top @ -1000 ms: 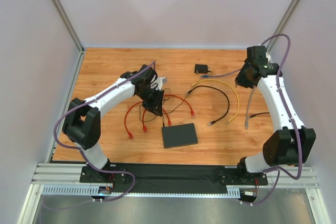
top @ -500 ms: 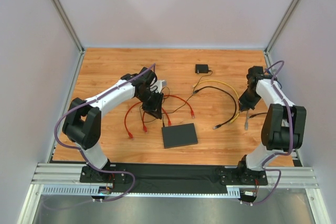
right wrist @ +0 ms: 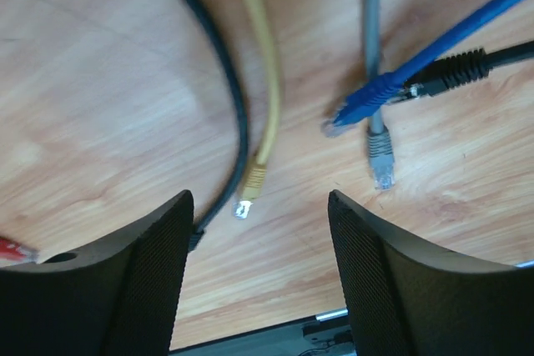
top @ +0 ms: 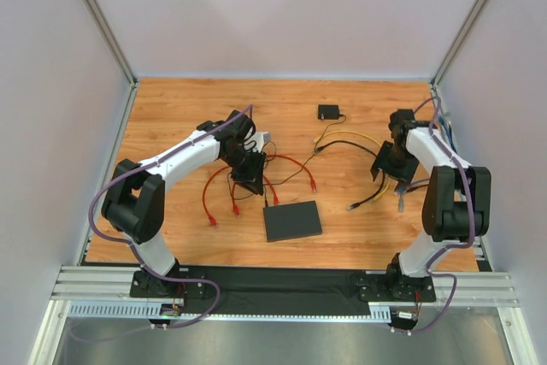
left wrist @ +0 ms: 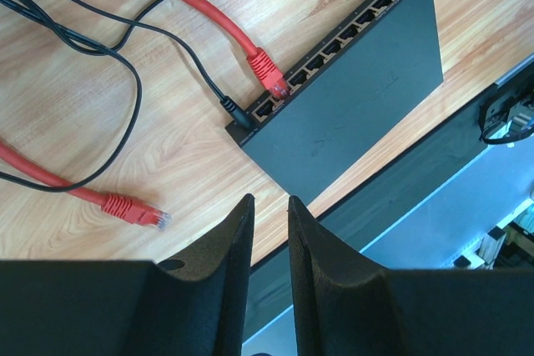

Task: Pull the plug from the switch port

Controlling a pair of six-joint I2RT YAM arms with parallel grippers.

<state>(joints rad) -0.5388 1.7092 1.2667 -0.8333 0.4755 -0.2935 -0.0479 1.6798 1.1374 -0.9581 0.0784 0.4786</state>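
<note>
The switch [left wrist: 355, 89] is a flat black box with a row of sockets along its far edge, lying near the table's front [top: 292, 220]. A red plug [left wrist: 269, 71] sits in one socket near the left end, and a thin black power lead [left wrist: 234, 113] enters the corner beside it. My left gripper [left wrist: 269, 203] hovers just behind the switch [top: 248, 179], its jaws a narrow gap apart with nothing between them. My right gripper [right wrist: 260, 206] stands wide open and empty over loose cable ends at the right [top: 385, 168].
A loose red plug [left wrist: 129, 208] lies left of the switch. Under the right gripper lie a yellow plug [right wrist: 253, 179], a black cable [right wrist: 234, 106], a grey plug [right wrist: 381, 152] and a blue plug [right wrist: 367, 102]. A small black cube [top: 328, 112] sits at the back.
The right arm swung from the back right down and inward over the loose cables, and its jaws went from shut to wide open. The left arm has not moved.
</note>
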